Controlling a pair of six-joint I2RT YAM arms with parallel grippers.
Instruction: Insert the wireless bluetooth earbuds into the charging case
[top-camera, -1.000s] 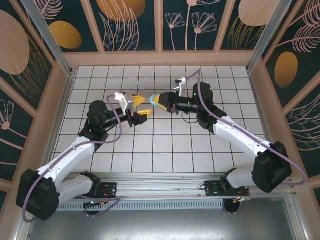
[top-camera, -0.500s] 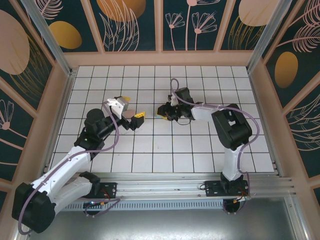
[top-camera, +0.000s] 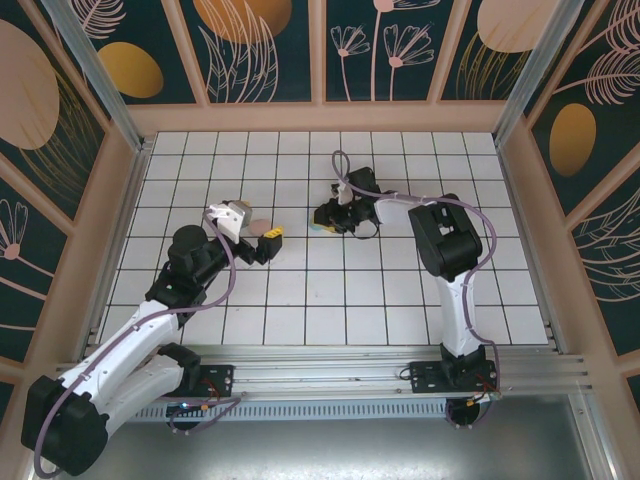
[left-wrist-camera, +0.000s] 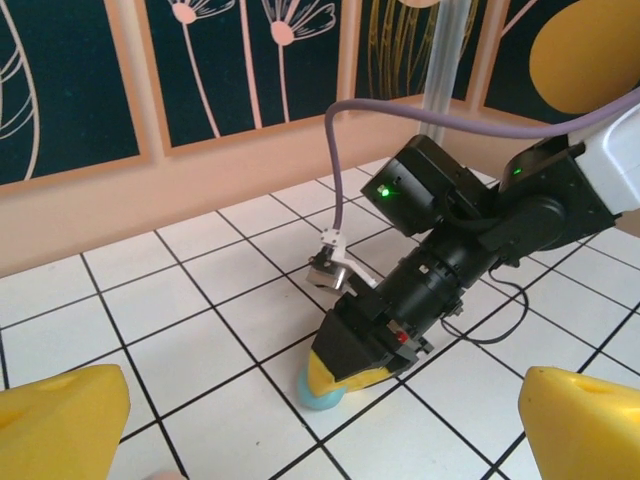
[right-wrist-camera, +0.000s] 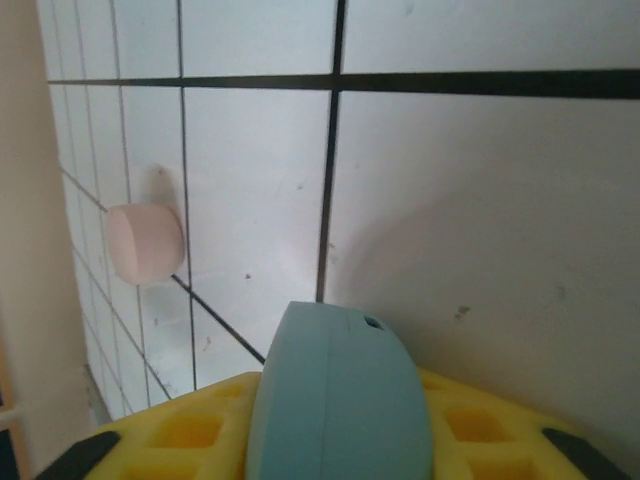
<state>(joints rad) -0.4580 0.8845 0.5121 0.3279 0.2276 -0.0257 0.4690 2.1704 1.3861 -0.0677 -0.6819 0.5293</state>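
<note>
A closed blue charging case (right-wrist-camera: 340, 400) sits between the yellow pads of my right gripper (right-wrist-camera: 340, 440), which is shut on it. From the left wrist view, that right gripper (left-wrist-camera: 345, 365) points down at the tiles, with the blue case (left-wrist-camera: 322, 395) touching the floor under its tips. My left gripper (top-camera: 252, 222) is open wide, its yellow fingers (left-wrist-camera: 60, 420) far apart with nothing between them. A pink case (top-camera: 263, 228) lies on the tile by its fingertips. The earbuds are out of view.
The pink case (right-wrist-camera: 145, 243) lies about one tile from the blue one. The white tiled floor (top-camera: 300, 290) is ringed by low peach walls (top-camera: 330, 118). The right arm's purple cable (left-wrist-camera: 340, 160) loops above its wrist.
My left gripper opened wide, left the pink case on the tile and drew back left. The right arm folded inward and brought the blue case down onto the floor.
</note>
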